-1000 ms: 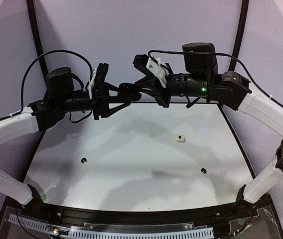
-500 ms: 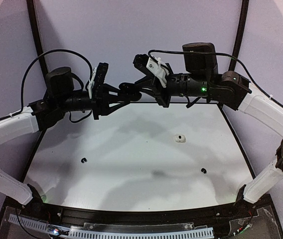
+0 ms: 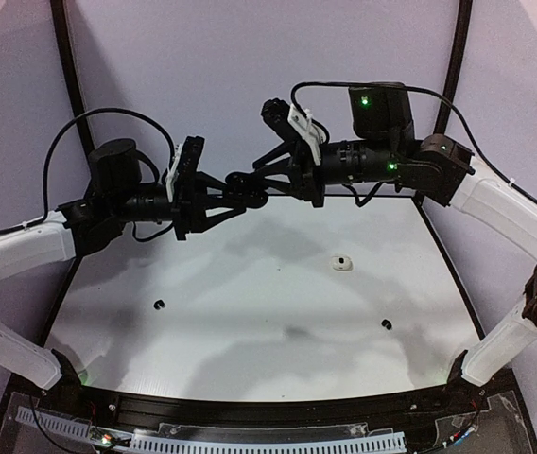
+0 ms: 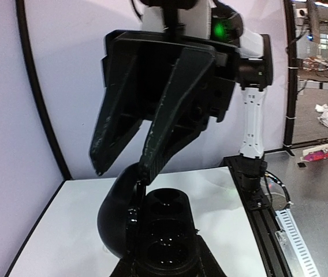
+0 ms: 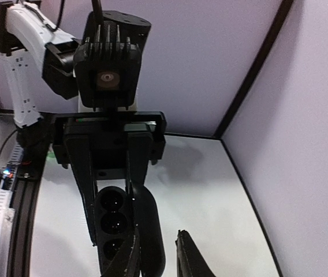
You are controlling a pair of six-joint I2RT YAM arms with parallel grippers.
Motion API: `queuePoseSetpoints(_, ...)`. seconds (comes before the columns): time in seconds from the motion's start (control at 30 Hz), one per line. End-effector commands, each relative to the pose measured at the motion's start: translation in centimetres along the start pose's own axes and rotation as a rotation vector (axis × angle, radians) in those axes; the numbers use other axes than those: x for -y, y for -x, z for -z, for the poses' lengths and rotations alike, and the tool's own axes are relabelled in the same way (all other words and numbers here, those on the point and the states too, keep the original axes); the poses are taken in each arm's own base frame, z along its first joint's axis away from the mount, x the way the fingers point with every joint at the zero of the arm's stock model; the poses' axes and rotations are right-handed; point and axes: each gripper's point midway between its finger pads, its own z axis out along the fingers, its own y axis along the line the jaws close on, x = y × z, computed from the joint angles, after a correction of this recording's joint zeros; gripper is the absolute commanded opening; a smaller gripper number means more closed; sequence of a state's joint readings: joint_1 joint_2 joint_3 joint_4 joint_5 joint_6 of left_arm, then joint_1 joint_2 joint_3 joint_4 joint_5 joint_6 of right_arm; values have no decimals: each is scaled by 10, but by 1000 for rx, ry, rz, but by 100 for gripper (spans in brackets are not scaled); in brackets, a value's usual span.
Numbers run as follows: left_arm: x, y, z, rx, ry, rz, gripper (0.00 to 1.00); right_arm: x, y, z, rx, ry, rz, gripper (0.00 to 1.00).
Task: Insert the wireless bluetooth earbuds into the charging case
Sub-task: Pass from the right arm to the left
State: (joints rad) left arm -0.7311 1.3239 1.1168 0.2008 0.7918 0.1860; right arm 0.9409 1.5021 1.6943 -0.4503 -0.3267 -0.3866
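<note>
- Step in hand: preparing the charging case (image 4: 164, 231). It is a black case held in the air above the far edge of the counter (image 3: 250, 340), at 12 o'clock from the counter's centre in the top view. No earbud is seated yet.
- Left hand (image 3: 231, 187): closed on the body of the charging case and gripping it by its sides. It presents the open face toward the right arm.
- Lid (image 4: 115, 222): swung open to one side of the body. The round wells (image 4: 165, 203) are exposed, and they look dark and empty.
- Right hand (image 4: 122, 172): jaws narrowly parted and clamping nothing. The right wrist view shows the lid's edge between its fingers, against one finger with a gap to the other.
- Black earbuds: one (image 3: 160, 305) lies on the counter at 8 o'clock and another (image 3: 386, 324) at 4 o'clock, well apart from each other.
- White object (image 3: 342, 264): a small white piece with a dark spot at 2 o'clock, not one of the earbuds. No third earbud can be made out.
- Next move, as judged:
  - The right hand backs clear of the lid without swinging it closed.
  - The case is brought down, or held steady, with the wells facing up.
  - One hand picks up one of the two black earbuds. This calls for a fine pinch, since the earbuds are tiny and rounded and may roll or slip.
- Markings: no brand, label or text is legible on the case, the earbuds or the arms. Green indicator lights (image 3: 367, 98) glow on the right arm.
</note>
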Motion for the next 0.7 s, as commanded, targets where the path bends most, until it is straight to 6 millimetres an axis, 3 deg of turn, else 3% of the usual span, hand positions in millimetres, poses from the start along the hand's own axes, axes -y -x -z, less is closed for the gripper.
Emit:
queuePoseSetpoints(0.0,21,18,10,78,-76,-82,1,-13,-9,-7,20,108,-102,22)
queuePoseSetpoints(0.37,29,19,12,106,-116,-78,1,-7,-25,-11,-17,113,-177,23)
queuePoseSetpoints(0.53,34,14,13,105,-131,-142,1,-3,-43,-18,-59,129,-247,23)
queuePoseSetpoints(0.67,23,9,11,91,-75,-97,1,-6,-38,-19,-40,160,-241,26)
